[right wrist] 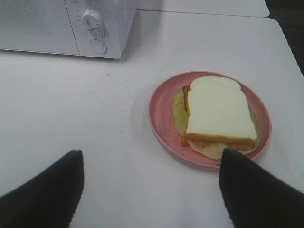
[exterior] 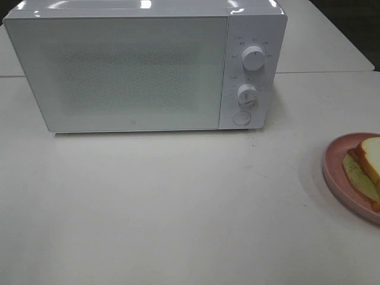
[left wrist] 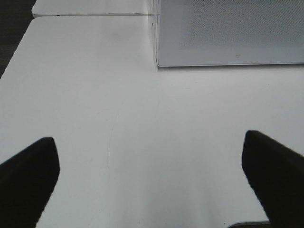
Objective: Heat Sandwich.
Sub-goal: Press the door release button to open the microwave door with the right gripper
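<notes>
Right fingers [right wrist: 42,194] apart, plated sandwich [right wrist: 218,111] near closed microwave [right wrist: 38,26].

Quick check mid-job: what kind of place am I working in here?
Likely a lab bench staged as a kitchen: plain white tables pushed together, a white microwave with its door shut, and a sandwich on a pink plate.

White-bread sandwich [right wrist: 218,114], brown crust, yellow-green and orange filling, flat on pink plate [right wrist: 159,124]

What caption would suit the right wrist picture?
Open fingers hover before a sandwich on a pink plate, closed microwave beyond.
</notes>
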`<state>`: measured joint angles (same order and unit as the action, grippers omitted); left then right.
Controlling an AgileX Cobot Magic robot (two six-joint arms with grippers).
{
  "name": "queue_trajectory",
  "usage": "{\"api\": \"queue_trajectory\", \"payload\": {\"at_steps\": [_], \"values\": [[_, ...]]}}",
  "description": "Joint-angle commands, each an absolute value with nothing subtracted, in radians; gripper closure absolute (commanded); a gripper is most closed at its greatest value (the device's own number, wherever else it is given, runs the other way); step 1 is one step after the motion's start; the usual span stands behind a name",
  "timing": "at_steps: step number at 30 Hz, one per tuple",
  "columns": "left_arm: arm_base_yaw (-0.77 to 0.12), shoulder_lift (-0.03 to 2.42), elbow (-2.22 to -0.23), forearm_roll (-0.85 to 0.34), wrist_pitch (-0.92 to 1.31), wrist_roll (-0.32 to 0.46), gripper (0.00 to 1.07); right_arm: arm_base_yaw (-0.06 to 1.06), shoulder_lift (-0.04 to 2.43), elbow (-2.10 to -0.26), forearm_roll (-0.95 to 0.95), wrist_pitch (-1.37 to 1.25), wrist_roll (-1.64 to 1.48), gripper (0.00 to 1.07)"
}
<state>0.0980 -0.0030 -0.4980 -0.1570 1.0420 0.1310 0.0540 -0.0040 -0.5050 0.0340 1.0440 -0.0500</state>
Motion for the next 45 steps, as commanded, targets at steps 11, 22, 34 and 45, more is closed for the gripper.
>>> {"api": "queue_trajectory", "payload": {"at_steps": [11,22,34,45], "values": [[0.1,-0.032,-0.495,-0.159,1.039,0.122,0.05,0.047,-0.031,-0.506,0.036,1.031,-0.047,0.31],[0.1,-0.032,-0.495,-0.159,1.039,0.122,0.05,0.047,0.055,-0.54,0.039,1.018,-0.029,0.31],[0.1,-0.032,-0.495,-0.159,1.039,0.122,0.05,0.047,0.302,-0.541,0.071,0.944,0.0,0.31],[0.1,-0.032,-0.495,-0.159,1.039,0.122,0.05,0.047,0.518,-0.54,0.078,0.793,0.0,0.31]]}}
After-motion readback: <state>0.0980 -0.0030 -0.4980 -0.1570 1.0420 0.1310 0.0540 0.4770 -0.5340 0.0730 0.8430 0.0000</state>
